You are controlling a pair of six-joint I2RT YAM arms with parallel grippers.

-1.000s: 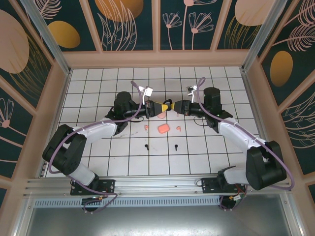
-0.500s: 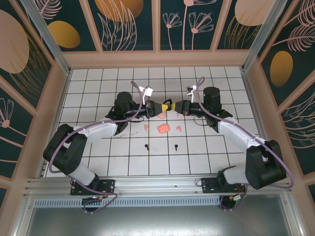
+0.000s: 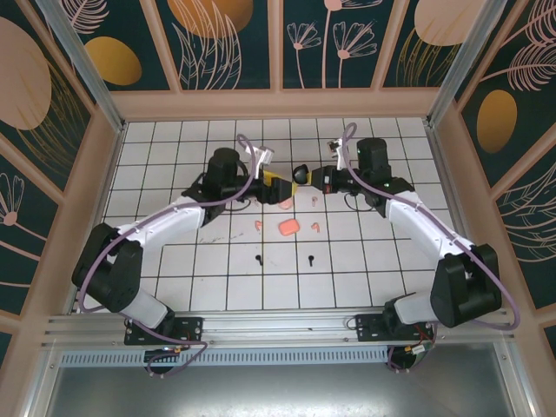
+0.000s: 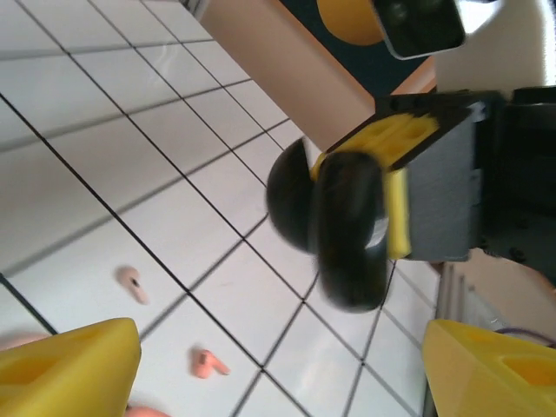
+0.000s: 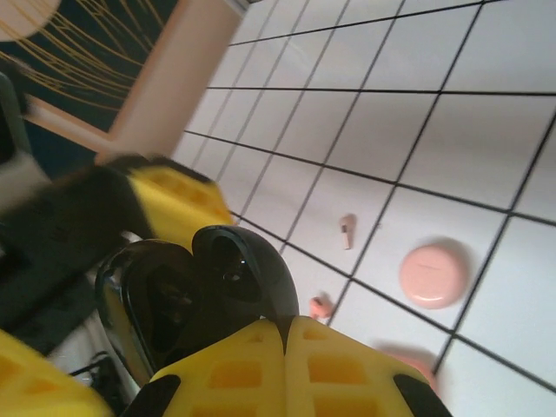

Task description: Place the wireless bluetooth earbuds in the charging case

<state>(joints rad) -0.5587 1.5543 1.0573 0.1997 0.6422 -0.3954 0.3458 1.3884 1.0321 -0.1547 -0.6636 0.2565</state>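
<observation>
While the right claw [image 3: 306, 175] clenches the black charging case [image 3: 300, 172] above the tabletop [image 3: 174, 156], the left claw [image 3: 276, 184] hangs released just beside it.
Below, a pale pink earbud [image 3: 313, 198] and coral earbuds [image 3: 258, 224] lie near a coral case [image 3: 288, 228]; two black earbuds [image 3: 258, 259] sit nearer the arm bases.

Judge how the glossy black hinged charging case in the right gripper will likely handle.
Likely slippery: the glossy black hinged charging case shows bright reflections and rounded sides where the right gripper pinches it. Its lid stands open, so a knock would probably swing it on the hinge. It looks rigid: no dent under the grip.
</observation>
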